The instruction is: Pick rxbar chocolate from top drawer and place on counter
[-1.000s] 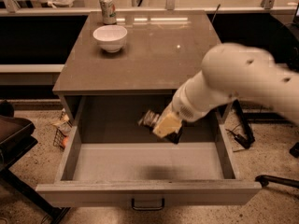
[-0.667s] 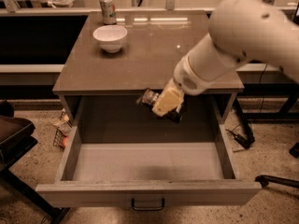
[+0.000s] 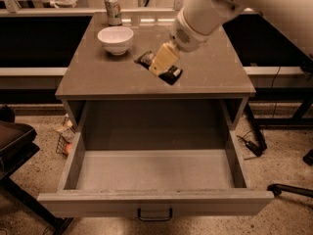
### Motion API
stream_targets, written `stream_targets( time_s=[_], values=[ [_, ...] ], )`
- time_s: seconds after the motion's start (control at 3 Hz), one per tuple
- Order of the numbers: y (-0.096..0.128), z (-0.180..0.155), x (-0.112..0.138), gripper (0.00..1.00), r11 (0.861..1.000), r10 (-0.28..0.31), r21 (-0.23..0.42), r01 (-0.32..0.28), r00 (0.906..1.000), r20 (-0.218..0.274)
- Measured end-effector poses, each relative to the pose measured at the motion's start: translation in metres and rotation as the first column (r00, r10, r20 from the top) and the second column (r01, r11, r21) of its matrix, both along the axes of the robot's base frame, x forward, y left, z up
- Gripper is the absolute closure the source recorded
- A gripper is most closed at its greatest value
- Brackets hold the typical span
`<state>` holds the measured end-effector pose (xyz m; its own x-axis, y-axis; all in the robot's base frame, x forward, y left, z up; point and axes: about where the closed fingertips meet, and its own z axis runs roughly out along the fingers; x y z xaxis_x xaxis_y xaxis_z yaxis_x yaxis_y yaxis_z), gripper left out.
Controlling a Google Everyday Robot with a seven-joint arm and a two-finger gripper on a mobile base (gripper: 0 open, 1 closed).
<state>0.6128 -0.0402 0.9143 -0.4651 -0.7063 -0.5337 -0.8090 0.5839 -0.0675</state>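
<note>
Black glossy rxbar chocolate clamped in claw, tilted over counter; top drawer open.

The gripper, clamped on the rxbar chocolate, hangs over the front middle of the counter, and its thick white arm slants in from the upper right, blocking the back right corner. To its left stand a white bowl and, behind it, a drinks can (both toward the back left), with bare top along the front edge and right side. Below, the top drawer stands open, reachable from above between its low side walls.
</note>
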Motion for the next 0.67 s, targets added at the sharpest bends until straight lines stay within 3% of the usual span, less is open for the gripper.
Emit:
stream_targets(
  time_s=[0.33, 0.67],
  values=[
    [0.0026, 0.0116, 0.0370, 1.00, 0.992, -0.123, 0.043, 0.120, 0.9909, 0.055],
    [0.0039, 0.0145, 0.0440, 1.00, 0.986, -0.157, 0.064, 0.153, 0.9855, 0.065]
  ],
)
